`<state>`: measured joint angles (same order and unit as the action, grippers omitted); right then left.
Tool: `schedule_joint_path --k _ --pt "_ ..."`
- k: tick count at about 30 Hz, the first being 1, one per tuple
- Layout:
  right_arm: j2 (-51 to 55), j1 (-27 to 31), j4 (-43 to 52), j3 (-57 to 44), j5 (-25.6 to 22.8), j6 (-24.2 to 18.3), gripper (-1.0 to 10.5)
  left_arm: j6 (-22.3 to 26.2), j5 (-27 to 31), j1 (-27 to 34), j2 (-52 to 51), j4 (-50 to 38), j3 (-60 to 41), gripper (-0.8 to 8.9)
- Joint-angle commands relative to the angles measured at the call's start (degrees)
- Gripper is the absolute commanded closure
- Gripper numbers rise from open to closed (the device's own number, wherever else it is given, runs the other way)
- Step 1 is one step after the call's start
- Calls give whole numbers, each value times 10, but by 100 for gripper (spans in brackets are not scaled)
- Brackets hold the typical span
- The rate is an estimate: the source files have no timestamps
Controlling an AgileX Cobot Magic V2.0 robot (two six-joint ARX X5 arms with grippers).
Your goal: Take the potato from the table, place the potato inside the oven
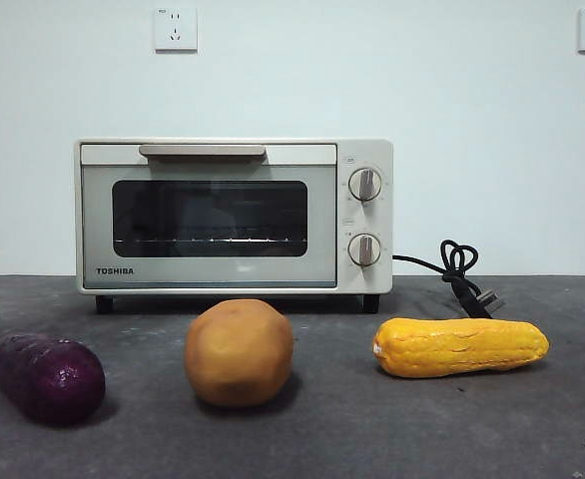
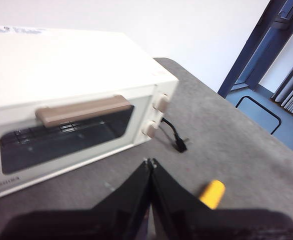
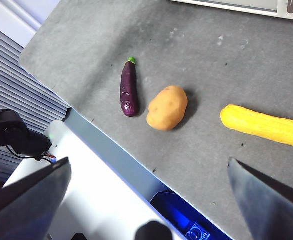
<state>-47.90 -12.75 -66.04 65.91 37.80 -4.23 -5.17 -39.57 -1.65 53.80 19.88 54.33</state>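
Note:
The tan-orange potato (image 1: 239, 351) lies on the dark grey table (image 1: 372, 429), in front of the cream Toshiba oven (image 1: 235, 215), whose glass door is closed. No gripper shows in the front view. In the right wrist view my right gripper (image 3: 148, 160) is open wide, high above the table's near edge, with the potato (image 3: 167, 107) well beyond its jaws. My left gripper (image 2: 150, 161) is shut on nothing and hangs above the table in front of the oven (image 2: 61, 100), near its handle side.
A dark purple eggplant (image 1: 48, 377) lies left of the potato and a yellow corn cob (image 1: 460, 346) to its right. The oven's black cord (image 1: 460, 274) coils at its right side. The table edge (image 3: 111, 150) runs close under the right gripper.

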Motion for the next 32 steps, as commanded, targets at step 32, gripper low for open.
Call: schedule_joint_path --k 32 --pt "-5 -1 0 2 2 22 257 139 188 -96 411 -54 219 822"
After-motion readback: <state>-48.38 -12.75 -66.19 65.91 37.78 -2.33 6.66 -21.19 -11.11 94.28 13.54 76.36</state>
